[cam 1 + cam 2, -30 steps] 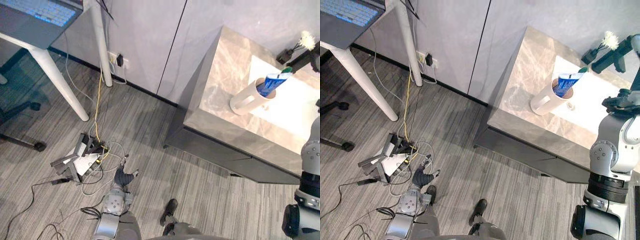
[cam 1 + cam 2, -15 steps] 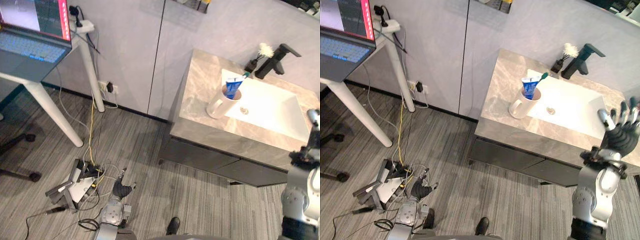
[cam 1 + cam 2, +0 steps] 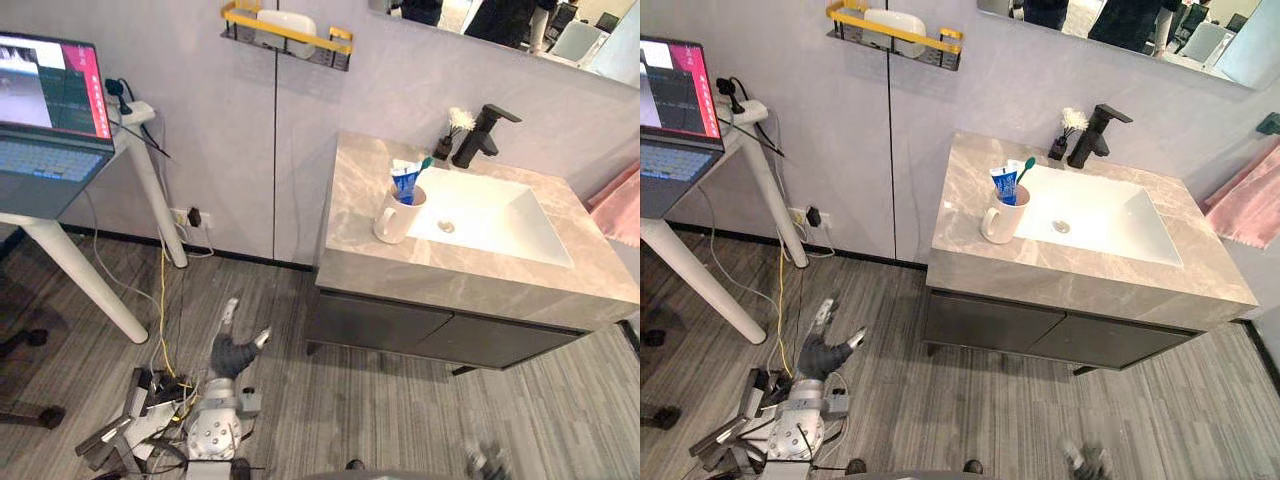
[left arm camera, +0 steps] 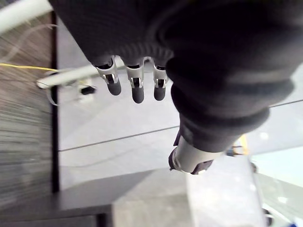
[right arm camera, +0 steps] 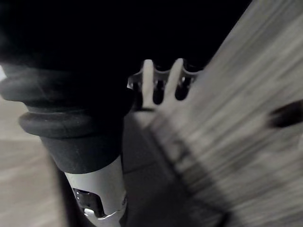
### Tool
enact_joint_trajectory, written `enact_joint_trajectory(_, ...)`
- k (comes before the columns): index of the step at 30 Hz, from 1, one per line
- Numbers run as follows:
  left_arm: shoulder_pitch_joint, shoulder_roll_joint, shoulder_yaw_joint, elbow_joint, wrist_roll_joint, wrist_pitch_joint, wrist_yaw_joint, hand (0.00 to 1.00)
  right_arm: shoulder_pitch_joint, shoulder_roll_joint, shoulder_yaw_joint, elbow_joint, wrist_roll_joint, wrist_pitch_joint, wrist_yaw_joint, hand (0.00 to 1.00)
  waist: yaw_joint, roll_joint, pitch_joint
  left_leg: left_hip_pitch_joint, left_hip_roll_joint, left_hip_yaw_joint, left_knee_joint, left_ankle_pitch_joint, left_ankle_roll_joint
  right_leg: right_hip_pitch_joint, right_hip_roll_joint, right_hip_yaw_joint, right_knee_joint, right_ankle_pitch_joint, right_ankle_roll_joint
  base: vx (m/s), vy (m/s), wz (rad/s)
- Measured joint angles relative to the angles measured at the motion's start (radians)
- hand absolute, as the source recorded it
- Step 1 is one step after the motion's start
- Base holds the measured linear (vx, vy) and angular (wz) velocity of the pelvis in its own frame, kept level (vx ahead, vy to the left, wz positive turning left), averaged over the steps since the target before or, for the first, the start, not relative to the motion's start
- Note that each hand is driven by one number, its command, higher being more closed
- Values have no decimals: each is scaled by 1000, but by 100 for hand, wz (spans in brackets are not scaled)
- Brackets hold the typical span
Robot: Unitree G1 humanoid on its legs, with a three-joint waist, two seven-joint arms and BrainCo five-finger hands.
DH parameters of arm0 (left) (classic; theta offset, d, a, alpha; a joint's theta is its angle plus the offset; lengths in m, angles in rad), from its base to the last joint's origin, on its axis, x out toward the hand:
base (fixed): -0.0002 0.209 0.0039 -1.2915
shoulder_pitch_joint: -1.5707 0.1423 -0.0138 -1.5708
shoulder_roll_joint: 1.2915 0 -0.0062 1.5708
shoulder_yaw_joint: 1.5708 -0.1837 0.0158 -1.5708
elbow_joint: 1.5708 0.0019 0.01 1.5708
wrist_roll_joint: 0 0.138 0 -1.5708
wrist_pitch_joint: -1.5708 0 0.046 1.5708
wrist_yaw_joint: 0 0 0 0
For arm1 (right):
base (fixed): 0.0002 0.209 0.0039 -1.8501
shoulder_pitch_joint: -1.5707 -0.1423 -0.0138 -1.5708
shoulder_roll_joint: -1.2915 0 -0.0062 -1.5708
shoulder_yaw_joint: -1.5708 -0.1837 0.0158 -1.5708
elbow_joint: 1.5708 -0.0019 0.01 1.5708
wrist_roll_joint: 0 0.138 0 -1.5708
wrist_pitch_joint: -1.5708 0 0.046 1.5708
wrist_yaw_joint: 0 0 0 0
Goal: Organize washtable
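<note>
Just beside the sink point(image 3: 490, 215), on the counter point(image 3: 350, 200), I see the cup point(image 3: 393, 222) holding toothpaste point(image 3: 404, 182) and toothbrush point(image 3: 425, 162). Well below the sink, my left hand point(image 3: 232, 350) hangs slack-fingered and empty. My right hand is open and empty.

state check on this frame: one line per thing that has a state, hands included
mug: upright on the counter
toothpaste tube: standing in the mug
toothbrush: leaning in the mug
faucet: no water seen running
sink: basin empty
cabinet: shut
laptop: open, screen lit
left hand: fingers open, holding nothing
right hand: fingers open, holding nothing
</note>
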State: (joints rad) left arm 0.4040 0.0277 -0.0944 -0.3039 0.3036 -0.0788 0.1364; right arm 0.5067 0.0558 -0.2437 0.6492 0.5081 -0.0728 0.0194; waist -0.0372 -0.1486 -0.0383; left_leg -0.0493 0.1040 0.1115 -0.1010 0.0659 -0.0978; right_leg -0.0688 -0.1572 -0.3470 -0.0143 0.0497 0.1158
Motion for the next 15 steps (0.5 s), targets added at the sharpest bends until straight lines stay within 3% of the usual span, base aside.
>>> enact_joint_trajectory(2, -48, 20, -96, -28, -38, -25, -1, 0, -28, 2, 16, 189, -92, 17, -31, 0, 3, 28, 2, 14, 1, 0, 1, 0, 0, 17, 2, 0, -2, 0, 0, 0, 0, 0)
enact_joint_trajectory(4, -103, 28, -171, -49, -83, -42, -1, 0, -46, -6, 11, 252, -130, 15, -50, 0, -1, 46, 0, 14, 1, -1, 0, 0, 0, 26, 3, 2, -7, 0, 0, -35, -6, 1)
enact_joint_trajectory(6, -166, 36, -249, -79, -148, -58, -4, 0, -62, -19, 9, 303, -130, 9, -65, 0, 0, 54, 0, 20, 3, -3, 1, 0, 0, 34, 5, 2, -8, 0, 0, -16, -3, 2)
enact_joint_trajectory(10, -280, 56, -364, -117, -389, -86, -47, 0, -97, -27, 14, 363, -131, 3, -79, 0, 0, 62, 13, 30, 23, -4, 42, -12, -16, 59, 20, 4, -11, -4, -5, 20, -37, -2)
enact_joint_trajectory(13, -354, 94, -457, -106, -558, -82, -93, 0, -131, -57, 47, 387, -165, 3, -80, 0, -1, 79, 34, -48, 61, -24, 286, -135, -24, 100, 49, -1, -5, -16, -24, -6, -50, 2)
enact_joint_trajectory(15, -447, 93, -540, -57, -668, -76, -128, 0, -166, -103, 70, 404, -168, 4, -83, 0, 5, 123, 58, -88, 106, -7, 416, -201, -10, 123, 78, -4, -2, -27, -35, -48, 6, -2)
